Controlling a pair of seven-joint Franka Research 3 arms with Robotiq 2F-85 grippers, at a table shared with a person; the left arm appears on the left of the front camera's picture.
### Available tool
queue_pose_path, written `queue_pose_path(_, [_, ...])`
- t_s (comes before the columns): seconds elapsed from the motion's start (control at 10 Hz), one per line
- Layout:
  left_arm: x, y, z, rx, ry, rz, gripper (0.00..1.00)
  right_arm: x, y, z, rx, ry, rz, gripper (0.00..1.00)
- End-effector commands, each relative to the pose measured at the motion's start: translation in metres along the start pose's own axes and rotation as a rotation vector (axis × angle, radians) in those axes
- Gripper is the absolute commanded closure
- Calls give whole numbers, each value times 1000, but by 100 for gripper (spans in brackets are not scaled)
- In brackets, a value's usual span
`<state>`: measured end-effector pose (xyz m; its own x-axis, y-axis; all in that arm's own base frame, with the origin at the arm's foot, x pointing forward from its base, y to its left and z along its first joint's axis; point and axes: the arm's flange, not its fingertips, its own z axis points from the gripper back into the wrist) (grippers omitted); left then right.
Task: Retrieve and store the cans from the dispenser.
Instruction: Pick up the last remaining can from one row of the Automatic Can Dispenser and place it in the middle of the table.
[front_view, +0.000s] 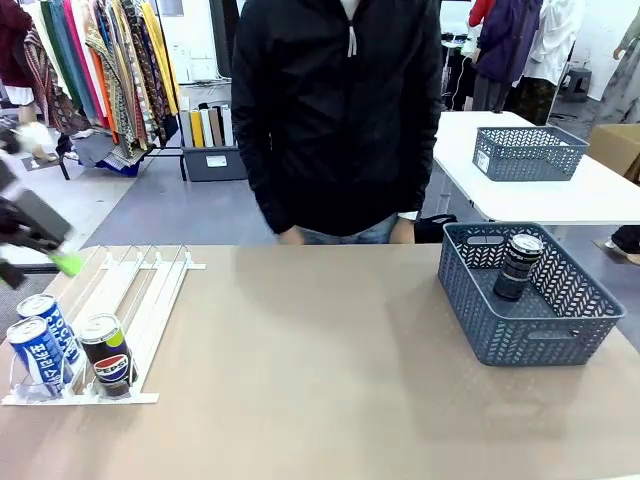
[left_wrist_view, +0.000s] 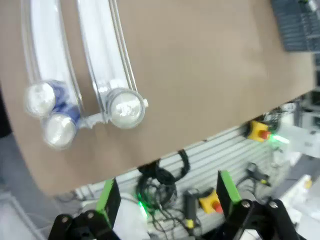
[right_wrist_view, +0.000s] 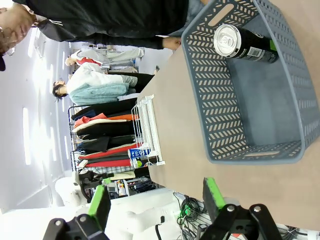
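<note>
The white dispenser lies at the table's left. At its front stops stand two blue-and-white cans and a black Pepsi can. My left gripper is blurred above the rack's far left end. In the left wrist view my left gripper is open and empty, high over the three silver can tops and the lanes of the dispenser. My right gripper is open and empty near the basket. A black can lies in that basket.
The blue-grey mesh basket sits at the table's right with one black can inside. A person in a black jacket stands at the far edge. A second basket rests on a white table behind.
</note>
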<state>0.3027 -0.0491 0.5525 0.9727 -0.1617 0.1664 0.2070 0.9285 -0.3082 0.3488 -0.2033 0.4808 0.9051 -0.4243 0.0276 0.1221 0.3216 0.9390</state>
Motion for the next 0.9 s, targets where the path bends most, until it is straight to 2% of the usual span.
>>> queue_pose_path(0.0, [12,8,-46,91,-17,-22,0,0,2,2,2,6,12,0])
queue_pose_path(0.1, [10,6,-64,85,-3,-52,0,0,2,2,2,6,12,0])
queue_pose_path(0.2, [9,5,-78,148,-33,-49,0,0,2,2,2,6,12,0])
queue_pose_path(0.4, [6,9,-98,222,-2,10,0,0,2,2,2,6,12,0])
queue_pose_path(0.8, [5,15,-141,197,46,51,0,0,2,2,2,6,12,0])
